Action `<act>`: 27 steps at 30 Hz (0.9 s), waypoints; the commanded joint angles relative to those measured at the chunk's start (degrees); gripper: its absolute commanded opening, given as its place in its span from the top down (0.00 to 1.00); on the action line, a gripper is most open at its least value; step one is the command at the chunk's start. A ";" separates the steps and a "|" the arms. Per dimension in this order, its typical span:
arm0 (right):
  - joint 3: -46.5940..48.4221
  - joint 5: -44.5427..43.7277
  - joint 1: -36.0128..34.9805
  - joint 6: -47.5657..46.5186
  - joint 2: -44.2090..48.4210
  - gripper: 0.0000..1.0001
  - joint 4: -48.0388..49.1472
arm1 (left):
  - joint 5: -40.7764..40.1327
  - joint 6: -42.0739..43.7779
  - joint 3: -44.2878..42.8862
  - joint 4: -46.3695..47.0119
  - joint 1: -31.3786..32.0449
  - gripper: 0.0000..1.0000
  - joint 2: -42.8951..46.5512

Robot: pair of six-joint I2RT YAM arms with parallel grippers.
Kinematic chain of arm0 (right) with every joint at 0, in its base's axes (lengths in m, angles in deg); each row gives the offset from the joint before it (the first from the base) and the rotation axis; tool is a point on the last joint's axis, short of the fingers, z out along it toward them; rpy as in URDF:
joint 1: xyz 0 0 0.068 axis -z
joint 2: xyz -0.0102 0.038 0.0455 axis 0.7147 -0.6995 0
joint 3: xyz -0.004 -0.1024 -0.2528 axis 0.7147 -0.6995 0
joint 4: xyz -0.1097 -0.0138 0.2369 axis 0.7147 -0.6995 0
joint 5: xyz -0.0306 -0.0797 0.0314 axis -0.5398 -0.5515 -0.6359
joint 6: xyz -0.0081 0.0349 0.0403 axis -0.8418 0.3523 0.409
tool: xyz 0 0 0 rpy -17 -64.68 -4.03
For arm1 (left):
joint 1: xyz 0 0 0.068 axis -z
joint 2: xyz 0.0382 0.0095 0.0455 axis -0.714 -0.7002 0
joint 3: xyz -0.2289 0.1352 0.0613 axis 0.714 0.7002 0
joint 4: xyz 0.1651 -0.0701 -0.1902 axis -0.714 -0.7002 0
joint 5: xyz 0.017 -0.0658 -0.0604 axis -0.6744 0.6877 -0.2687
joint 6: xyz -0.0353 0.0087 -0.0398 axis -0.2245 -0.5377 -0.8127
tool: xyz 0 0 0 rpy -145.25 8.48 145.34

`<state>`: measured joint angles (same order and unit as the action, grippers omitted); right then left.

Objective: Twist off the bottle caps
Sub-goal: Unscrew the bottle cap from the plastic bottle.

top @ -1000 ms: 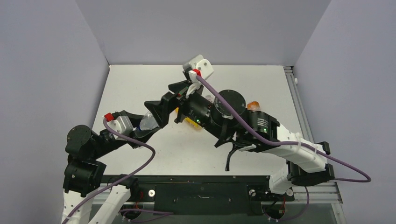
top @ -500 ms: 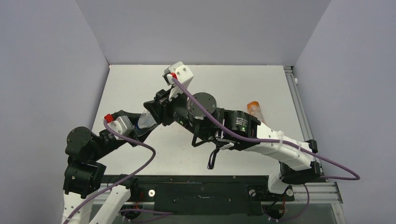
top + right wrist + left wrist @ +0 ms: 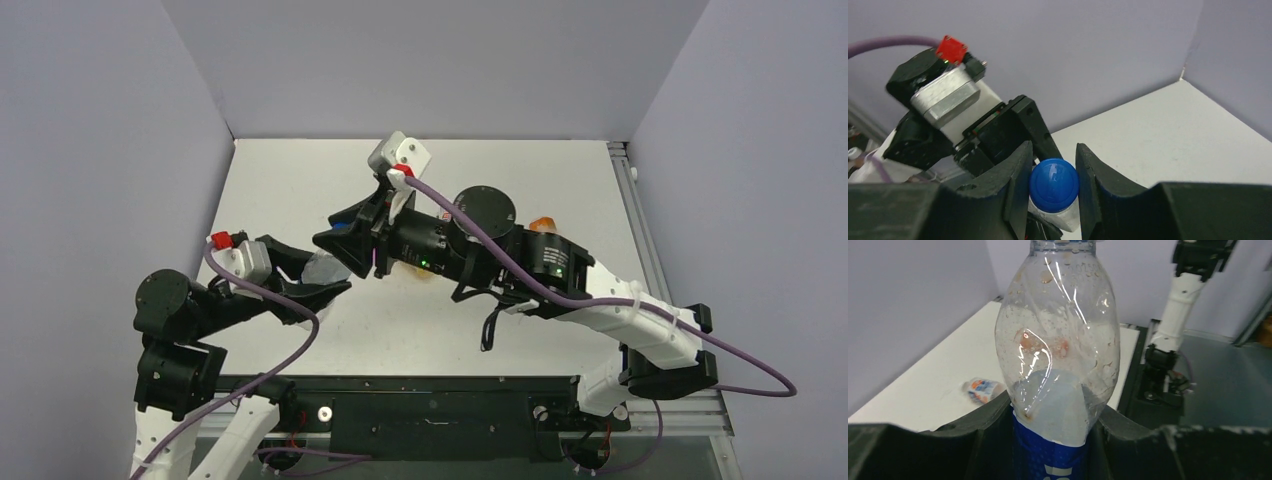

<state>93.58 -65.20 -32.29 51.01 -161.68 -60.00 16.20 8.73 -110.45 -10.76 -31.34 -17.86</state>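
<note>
While my left gripper [image 3: 1054, 412] clamps the bottle [image 3: 1058, 330] above the tabletop [image 3: 560, 170] near its left edge, my right gripper [image 3: 1053, 164] pinches the blue cap [image 3: 1053, 184] tight; twisting it loose looks next.

High rear view looking down on table [image 3: 290, 180], both wrist views close-up, sharing one bottle [image 3: 1058, 340]

- We found bare tabletop [image 3: 300, 175] open along the back wall and the far right.
- The right arm [image 3: 545, 265] lay across the middle, the orange bottle [image 3: 541, 224] just behind it.
- The right claw [image 3: 1054, 172] pinched the blue cap [image 3: 1053, 185] on both sides, no gap left.
- The left claw [image 3: 1055, 437] hemmed the clear bottle [image 3: 1058, 340] low down.
</note>
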 commanded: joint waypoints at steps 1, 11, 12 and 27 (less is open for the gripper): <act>-0.32 21.42 0.77 -5.73 7.42 1.00 2.44 | 9.10 -17.53 -4.06 10.63 -0.45 0.88 -2.60; 0.80 27.77 3.41 -4.47 8.33 0.61 -1.22 | 15.48 -29.40 -3.90 18.22 -0.43 0.88 -4.49; 0.10 19.77 3.04 -4.01 8.79 0.36 -0.99 | 13.60 -27.12 -4.69 14.98 -0.42 0.88 -4.49; 11.96 -15.07 -2.79 2.35 -5.15 0.19 -9.15 | -8.63 8.58 -0.51 1.61 -0.48 0.89 0.38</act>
<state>100.66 -71.47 -34.85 50.79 -161.33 -63.28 14.95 8.64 -112.15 -8.16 -31.54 -18.89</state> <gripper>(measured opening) 0.815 0.372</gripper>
